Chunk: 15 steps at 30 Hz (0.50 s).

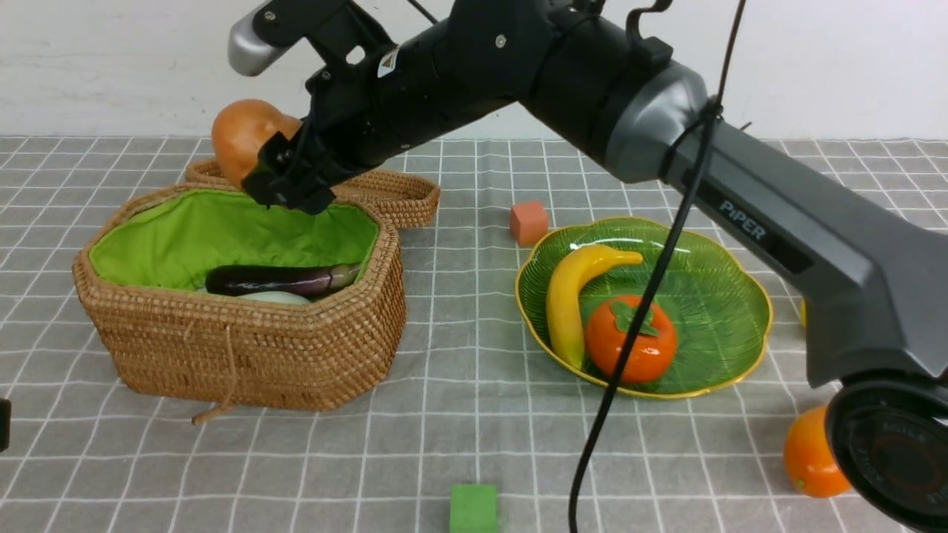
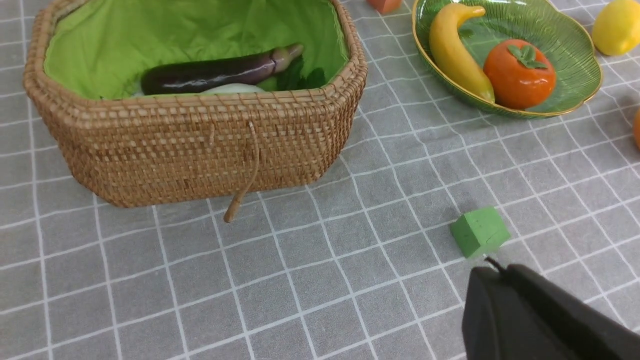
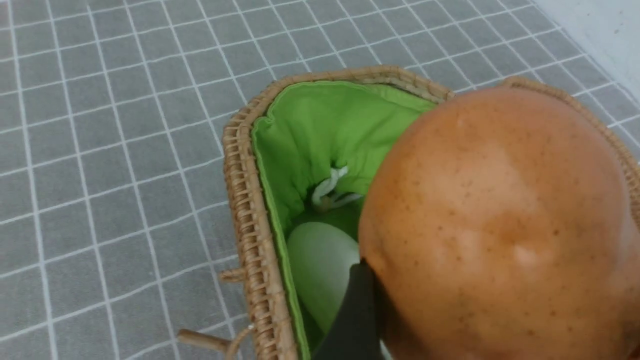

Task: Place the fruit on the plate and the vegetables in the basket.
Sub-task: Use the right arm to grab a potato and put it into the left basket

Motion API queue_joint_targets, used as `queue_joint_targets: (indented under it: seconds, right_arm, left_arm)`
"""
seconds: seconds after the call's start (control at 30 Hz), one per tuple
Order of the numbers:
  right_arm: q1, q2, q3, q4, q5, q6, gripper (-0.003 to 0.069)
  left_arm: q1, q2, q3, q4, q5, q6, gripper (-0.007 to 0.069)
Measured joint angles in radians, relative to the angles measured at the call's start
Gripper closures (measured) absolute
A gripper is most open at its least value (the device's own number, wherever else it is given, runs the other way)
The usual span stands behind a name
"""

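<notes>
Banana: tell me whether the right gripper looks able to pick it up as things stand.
Probably not yet: the right gripper holds the potato, though the banana lies uncovered.
</notes>
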Motion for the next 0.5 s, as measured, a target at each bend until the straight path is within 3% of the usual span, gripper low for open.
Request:
queue_joint_targets:
  seconds: [0.13,0.27,0.5]
  right_arm:
    - [0.000,0.002,0.000,0.007,0.005,-0.041,0.0027]
    - [0.000,0.022,0.000,0.007,0.025,-0.123,-0.0022]
    - [0.000,0.040,0.000,0.010,0.003,-0.133,-0.0027]
  left_arm:
    - [0.000,0.000,0.000,-0.002,0.000,0.001,0.0638]
    - [0.000,0.000,0.000,-0.002,0.001,0.020,0.0638]
    - [0.000,0.000,0.000,-0.002,0.002,0.023,0.0638]
